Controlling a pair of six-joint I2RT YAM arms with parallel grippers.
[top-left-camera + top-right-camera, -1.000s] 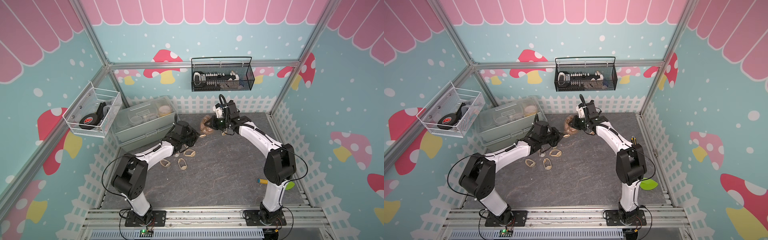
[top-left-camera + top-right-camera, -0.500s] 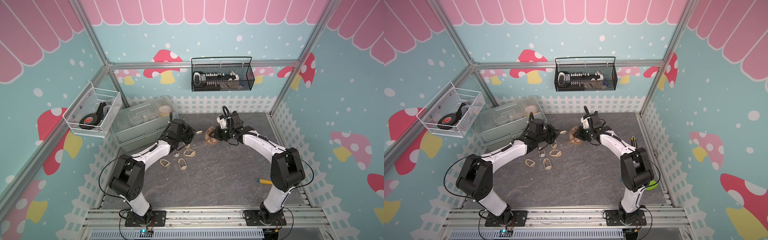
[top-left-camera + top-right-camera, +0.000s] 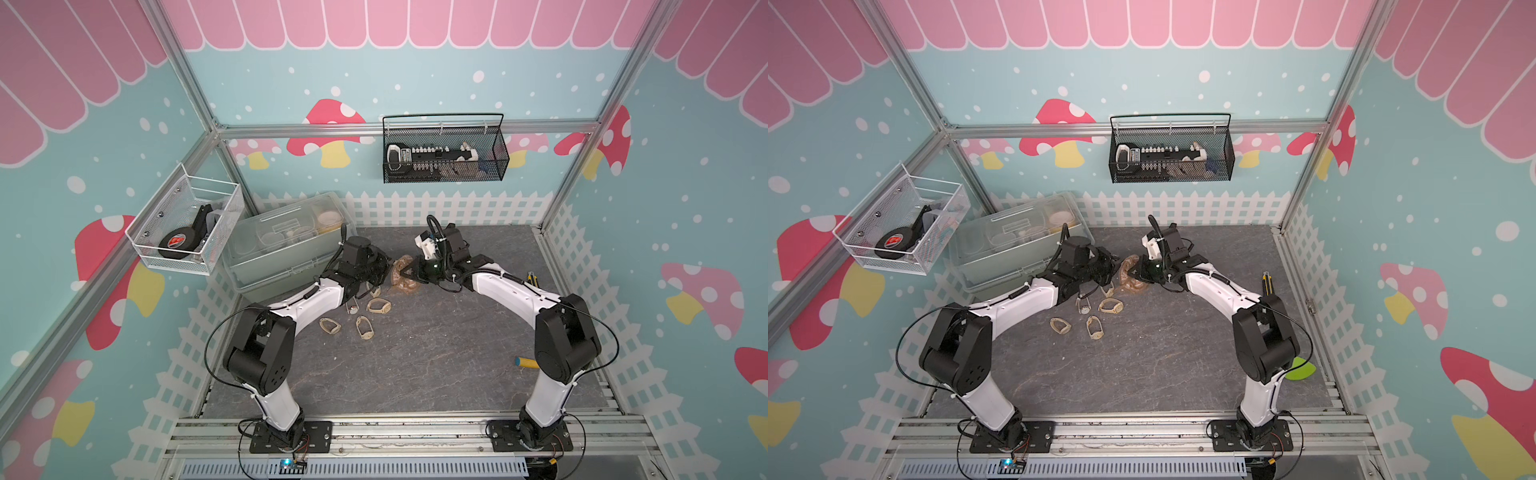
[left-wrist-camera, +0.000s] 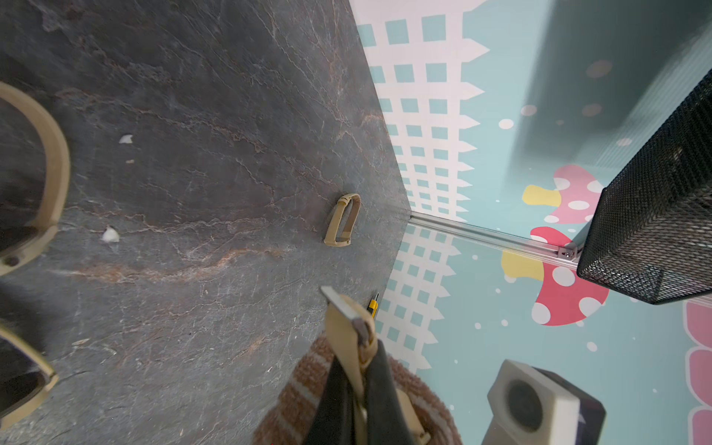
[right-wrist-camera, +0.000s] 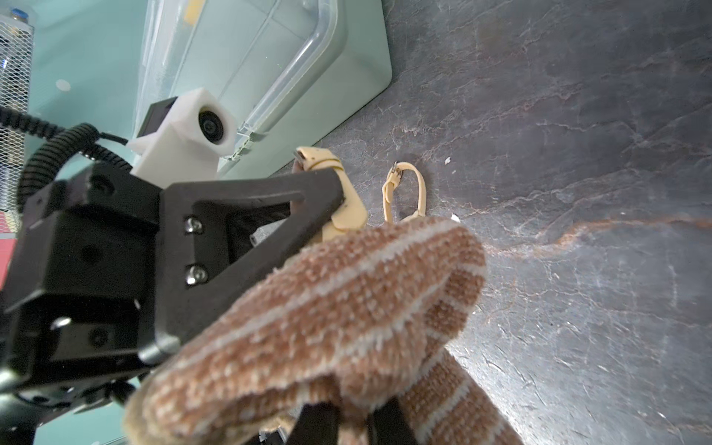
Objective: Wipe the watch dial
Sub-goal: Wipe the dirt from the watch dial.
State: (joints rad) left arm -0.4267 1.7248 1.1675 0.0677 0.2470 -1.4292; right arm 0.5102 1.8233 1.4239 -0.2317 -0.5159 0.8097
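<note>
1. The left fingers [image 4: 336,400] are clamped narrow on the beige strap of the watch [image 4: 346,327]. They hold it well above the rear middle of the tabletop [image 3: 415,365], and the buckle end pokes out past the tips.
2. The right fingers [image 5: 389,422] are pinched tight on a fold of the brown striped cloth [image 5: 327,308]. The cloth bulges forward against the watch and the left fingers.
3. The dial is hidden behind the cloth in every view, so I cannot tell whether the cloth touches the dial or only the strap.
4. Judgement: this is the wipe itself.
   - Hold the left side rigid with the dial turned toward the cloth.
   - Make short, light strokes with the right side across the face, not along the strap.
   - Pressing hard risks twisting the watch, since the grip is on a flexible strap and not on the case.
5. Around the work:
   - Most of the loose watches [image 3: 379,306] lie on the tabletop just beside and partly under the left arm; one lies apart toward the rear right.
   - A clear plastic box [image 3: 286,245] sits close behind the left wrist.
   - A yellow utility knife [image 3: 532,277] and a yellow-and-blue tool [image 3: 525,362] lie well apart on the right.
   - The black wire basket [image 3: 444,156] and white mesh basket [image 3: 187,224] hang on the walls, out of the way.
6. In the way:
   - The two sets of fingers are nearly touching, so a wide stroke could knock them together.
   - The cloth's hanging tail could drag over the loose watches.
</note>
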